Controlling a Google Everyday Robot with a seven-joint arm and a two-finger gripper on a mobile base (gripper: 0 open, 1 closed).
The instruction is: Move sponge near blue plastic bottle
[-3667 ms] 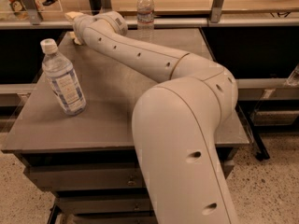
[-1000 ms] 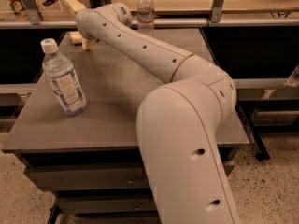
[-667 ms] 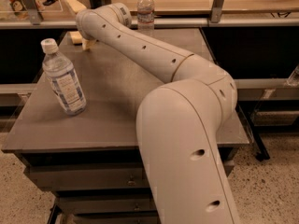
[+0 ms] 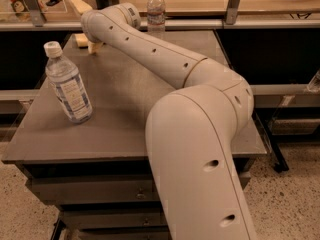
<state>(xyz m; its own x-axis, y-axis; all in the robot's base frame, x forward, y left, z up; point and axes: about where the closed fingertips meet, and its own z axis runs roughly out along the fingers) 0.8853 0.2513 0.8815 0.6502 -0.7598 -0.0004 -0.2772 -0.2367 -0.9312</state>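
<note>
The arm (image 4: 200, 134) is smooth cream-white, with thick rounded tubular segments, thin dark seams and small dark round holes; its pincer (image 4: 93, 45) sits at the far-left corner of the worktop (image 4: 120, 114).

pale-yellow sponge (image 4: 80, 39) far back left, cream gripper (image 4: 94, 47) just beside it, clear blue plastic bottle (image 4: 69, 86) with white cap and blue-and-white printed label, matte grey table (image 4: 125, 119), off-white arm (image 4: 200, 134) dotted with dark holes, speckled beige floor (image 4: 290, 204)

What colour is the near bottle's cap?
White cap, camera view; gripper at the sponge, far left.
</note>
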